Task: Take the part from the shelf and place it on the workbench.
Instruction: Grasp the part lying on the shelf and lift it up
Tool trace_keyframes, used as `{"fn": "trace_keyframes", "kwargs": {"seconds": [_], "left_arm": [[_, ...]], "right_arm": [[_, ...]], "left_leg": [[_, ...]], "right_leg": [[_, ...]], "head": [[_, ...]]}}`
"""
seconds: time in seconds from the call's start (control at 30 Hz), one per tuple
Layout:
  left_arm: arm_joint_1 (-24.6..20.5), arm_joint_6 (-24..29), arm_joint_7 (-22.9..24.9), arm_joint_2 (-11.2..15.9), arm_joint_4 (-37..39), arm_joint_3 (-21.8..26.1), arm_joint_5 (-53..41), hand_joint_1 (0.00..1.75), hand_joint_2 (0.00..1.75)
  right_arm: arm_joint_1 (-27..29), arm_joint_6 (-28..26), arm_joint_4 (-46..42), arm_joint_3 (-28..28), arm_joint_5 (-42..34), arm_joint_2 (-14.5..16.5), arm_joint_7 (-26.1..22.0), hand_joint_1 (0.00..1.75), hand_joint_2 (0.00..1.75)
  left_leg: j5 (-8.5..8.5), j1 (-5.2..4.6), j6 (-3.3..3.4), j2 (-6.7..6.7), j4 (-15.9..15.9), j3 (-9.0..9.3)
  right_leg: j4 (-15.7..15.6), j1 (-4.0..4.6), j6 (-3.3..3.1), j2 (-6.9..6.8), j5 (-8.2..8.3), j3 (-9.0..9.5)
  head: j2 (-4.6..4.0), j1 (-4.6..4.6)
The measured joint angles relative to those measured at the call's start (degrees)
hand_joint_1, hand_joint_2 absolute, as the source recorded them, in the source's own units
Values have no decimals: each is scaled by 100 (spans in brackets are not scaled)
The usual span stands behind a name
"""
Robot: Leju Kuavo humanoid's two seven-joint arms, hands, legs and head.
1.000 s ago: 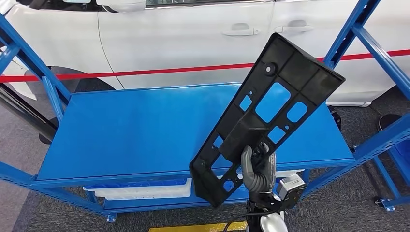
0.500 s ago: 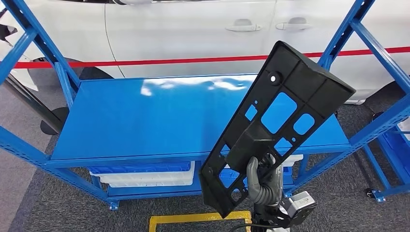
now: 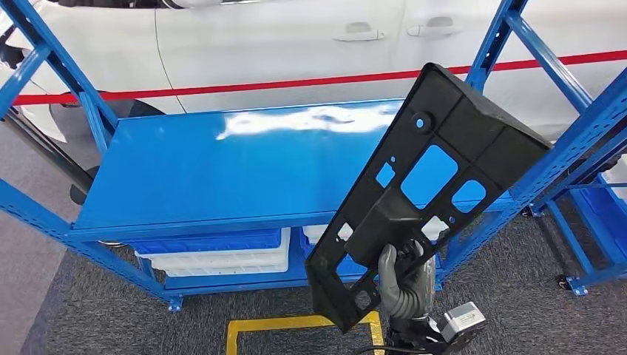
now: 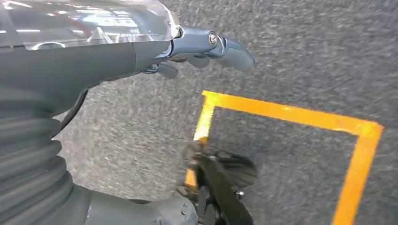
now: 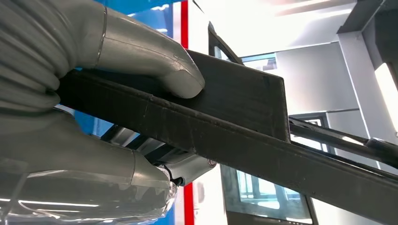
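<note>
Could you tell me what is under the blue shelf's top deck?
Blue and white bins sit under the top deck. The black part in the right hand covers the right end.

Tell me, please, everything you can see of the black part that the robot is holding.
The black part is a long, flat panel that looks like matte moulded plastic, with raised ribs, several rectangular cut-outs and small round holes. It is lifted off the blue shelf, tilted, its wide end up and to the right. The right hand grips it near its lower end, thumb pressed on one face.
</note>
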Motion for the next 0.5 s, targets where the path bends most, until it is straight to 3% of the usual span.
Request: {"fn": "trace_keyframes", "kwargs": {"seconds": [0.03,0.1,0.17,0.23,0.27,0.3,0.33,0.43,0.47,0.5], "left_arm": [[0,-2,3,0,-1,15,-24,0,175],[-3,-26,14,2,-3,89,-141,0,175],[-25,-83,52,23,-14,203,-326,0,175],[-36,-119,101,43,-23,281,-443,0,175],[-32,-122,116,44,-23,294,-459,0,175],[-29,-128,129,43,-23,309,-464,0,175],[-28,-138,138,43,-23,324,-472,0,175],[-25,-169,151,41,-23,371,-486,0,175],[-23,-177,154,40,-23,383,-488,0,175],[-21,-185,156,38,-23,393,-492,0,175]], "right_arm": [[9,9,-4,-2,12,-2,-34,175,175],[71,36,-13,-5,61,-2,-121,175,175],[174,69,-60,-14,94,-3,-224,175,175],[240,87,-114,-22,107,-4,-305,175,175],[258,88,-126,-25,113,-6,-319,175,175],[284,89,-142,-29,116,-9,-334,175,175],[315,90,-162,-36,115,-14,-347,175,175],[388,95,-198,-67,95,-41,-376,175,175],[406,96,-199,-78,87,-52,-377,175,175],[423,96,-200,-90,80,-64,-377,175,175]], "left_leg": [[-7,10,-33,-5,16,-20],[-526,27,-88,-12,721,-169],[-937,-28,18,-12,615,344],[-794,-109,151,-14,-181,950],[-730,-106,168,-11,-202,923],[-660,-96,195,2,-238,897],[-578,-79,227,16,-269,846],[-367,-58,281,48,-290,613],[-303,-56,275,54,-279,523],[-238,-51,262,59,-260,425]], "right_leg": [[-12,-4,-50,-9,28,-30],[-4,25,-185,-36,232,-284],[62,97,-212,-58,521,-650],[89,104,-136,-71,704,-801],[75,97,-95,-73,747,-803],[99,90,-58,-63,716,-826],[203,87,-23,-53,570,-874],[1047,45,60,-39,-256,-1105],[1359,26,87,-40,-394,-1145],[1566,5,113,-40,-396,-1125]], "head": [[1,4],[0,-17],[0,-39],[1,-53],[1,-61],[1,-70],[1,-60],[1,-22],[1,-20],[1,-19]]}}
